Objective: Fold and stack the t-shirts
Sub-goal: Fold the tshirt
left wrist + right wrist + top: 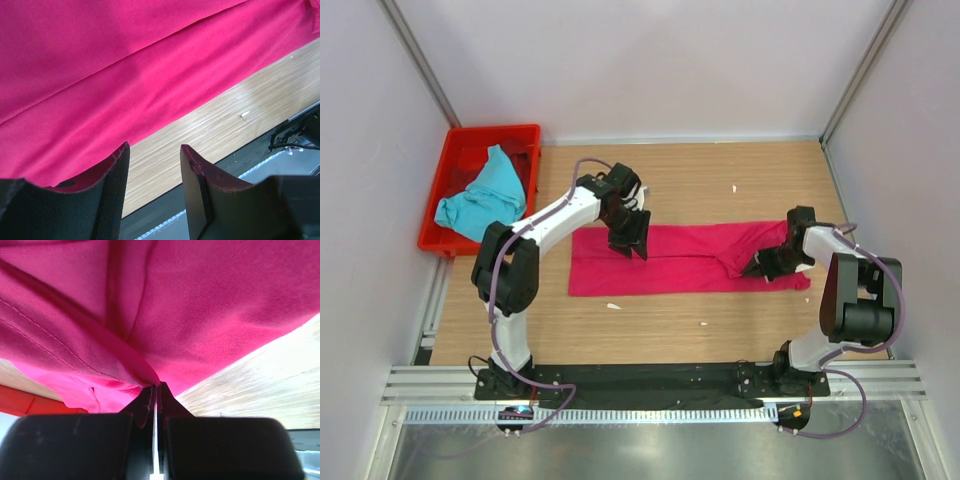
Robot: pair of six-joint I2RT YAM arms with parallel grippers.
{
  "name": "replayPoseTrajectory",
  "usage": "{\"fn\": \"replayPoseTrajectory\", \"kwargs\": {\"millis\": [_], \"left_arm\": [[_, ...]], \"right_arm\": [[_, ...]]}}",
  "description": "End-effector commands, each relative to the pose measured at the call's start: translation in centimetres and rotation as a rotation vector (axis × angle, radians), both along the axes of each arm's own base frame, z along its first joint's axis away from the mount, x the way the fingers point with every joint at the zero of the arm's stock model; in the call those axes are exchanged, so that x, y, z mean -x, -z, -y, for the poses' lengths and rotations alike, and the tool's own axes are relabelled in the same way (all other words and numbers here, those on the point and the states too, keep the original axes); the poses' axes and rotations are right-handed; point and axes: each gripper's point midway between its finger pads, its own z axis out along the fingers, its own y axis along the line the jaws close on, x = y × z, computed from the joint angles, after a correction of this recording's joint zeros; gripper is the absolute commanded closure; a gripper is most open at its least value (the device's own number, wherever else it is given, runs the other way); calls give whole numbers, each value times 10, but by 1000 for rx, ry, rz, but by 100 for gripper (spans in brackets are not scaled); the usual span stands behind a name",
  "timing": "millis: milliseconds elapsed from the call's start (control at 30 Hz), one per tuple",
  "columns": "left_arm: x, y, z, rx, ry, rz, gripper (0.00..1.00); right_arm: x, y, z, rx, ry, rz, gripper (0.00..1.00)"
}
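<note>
Pinching: right gripper point(155, 388), jaws pressed together on a bunched fold at the right end of the pink t-shirt point(680, 262).
Hovering: left gripper point(152, 150), jaws spread, holding nothing, over the shirt's left part.
Lying: pink t-shirt, a long strip across the table point(720, 170).
Crumpled: turquoise t-shirt point(480, 203), in the red crate point(480, 135), far left.
</note>
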Motion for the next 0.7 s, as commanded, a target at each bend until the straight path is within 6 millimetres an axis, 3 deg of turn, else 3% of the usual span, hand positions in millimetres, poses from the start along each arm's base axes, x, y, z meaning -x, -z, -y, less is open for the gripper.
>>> {"fn": "replayPoseTrajectory", "kwargs": {"millis": [0, 167, 267, 367, 467, 533, 567, 600, 667], "left_arm": [[1, -11, 4, 49, 26, 23, 53], [1, -9, 4, 44, 25, 19, 53], [-1, -9, 6, 45, 26, 18, 53], [-2, -9, 7, 47, 27, 15, 53], [-2, -10, 8, 52, 29, 12, 53], [-3, -10, 9, 53, 31, 12, 53], [-3, -9, 9, 50, 29, 10, 53], [-3, -8, 9, 50, 30, 8, 53], [-3, -8, 10, 55, 36, 3, 53]], "right_arm": [[1, -9, 1, -1, 52, 1, 99], [-17, -13, 5, 23, -4, 56, 94], [-50, -25, 15, 74, -55, 123, 90], [-66, -23, 19, 106, -101, 114, 89], [-101, -31, 16, 127, -153, 166, 86], [-117, -25, 5, 112, -202, 178, 77], [-137, -37, 0, 117, -227, 234, 69], [-144, -38, -7, 105, -283, 260, 58], [-154, -51, -22, 71, -366, 287, 48]]}}
